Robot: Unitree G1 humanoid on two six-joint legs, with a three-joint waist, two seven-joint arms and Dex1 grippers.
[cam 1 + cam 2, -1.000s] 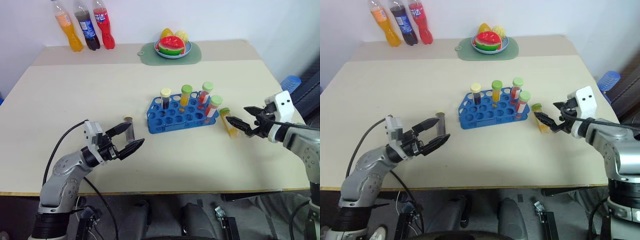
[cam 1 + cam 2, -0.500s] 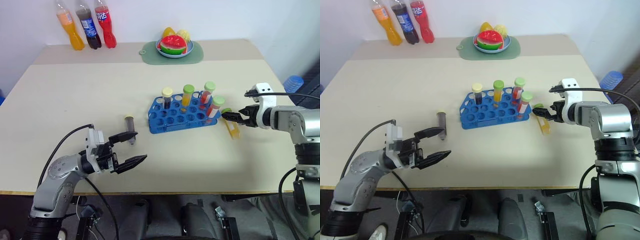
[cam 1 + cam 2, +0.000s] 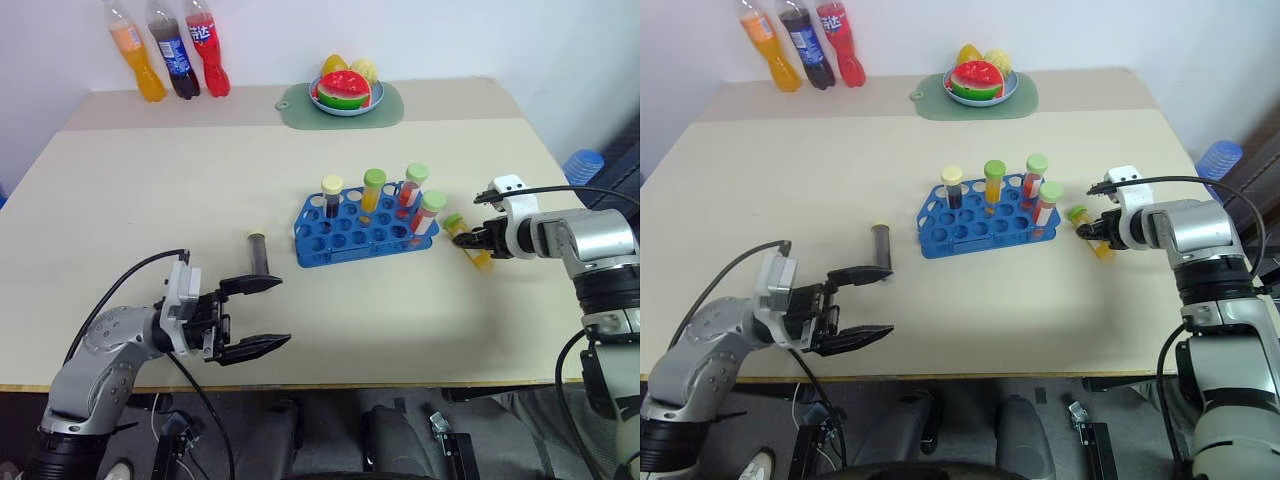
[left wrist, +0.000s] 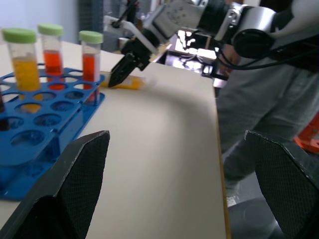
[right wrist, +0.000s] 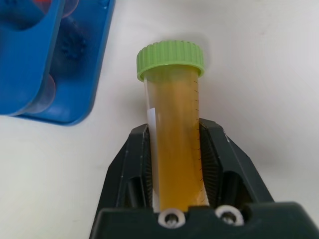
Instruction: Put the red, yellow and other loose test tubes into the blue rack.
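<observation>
The right end effector (image 5: 177,164) is clamped on the yellow tube (image 5: 174,139), its two black fingers (image 5: 132,164) squeezing the barrel below the green cap while the tube lies on the tabletop (image 3: 150,200) just beside the right end of the blue rack (image 3: 365,235). The tube looks light, rigid and smooth, probably plastic and slippery, so a firm hold at mid-barrel seems wise; the cap gives a lip against sliding. A dark tube (image 3: 258,250) lies loose on the rack's left, near the left end effector (image 3: 250,315), which hangs wide open and empty. Four capped tubes already stand in the rack.
</observation>
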